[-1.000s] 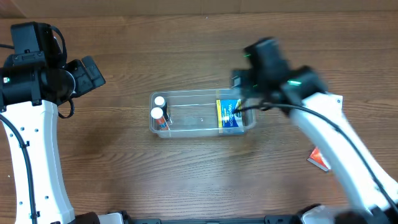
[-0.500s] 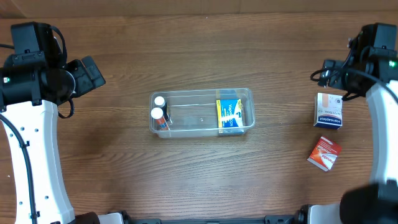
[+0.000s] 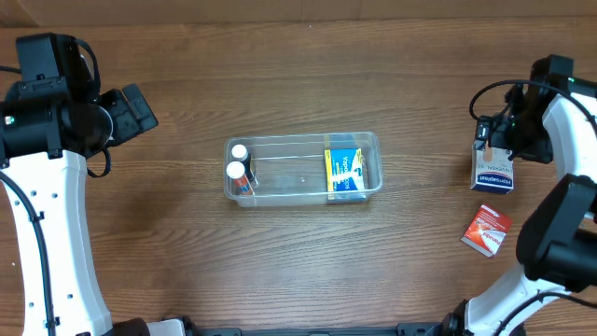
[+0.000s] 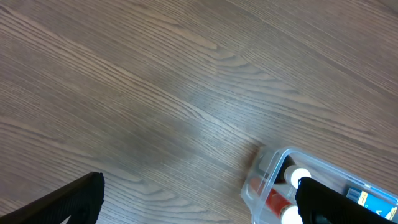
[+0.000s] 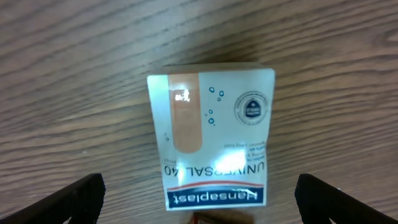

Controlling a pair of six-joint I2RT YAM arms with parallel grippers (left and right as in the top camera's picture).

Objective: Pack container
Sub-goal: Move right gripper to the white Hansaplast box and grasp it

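**Wood grain, clear plastic, glossy card**

The table [image 3: 298, 271] is smooth brown wood grain with a dull sheen. The container [image 3: 294, 177] is clear, see-through plastic, glinting faintly along its rim. At 3 o'clock from it, the plaster box [image 5: 211, 143] is glossy printed card, flaring white under the light. The left arm's shell [image 3: 51, 233] looks like smooth white plastic.
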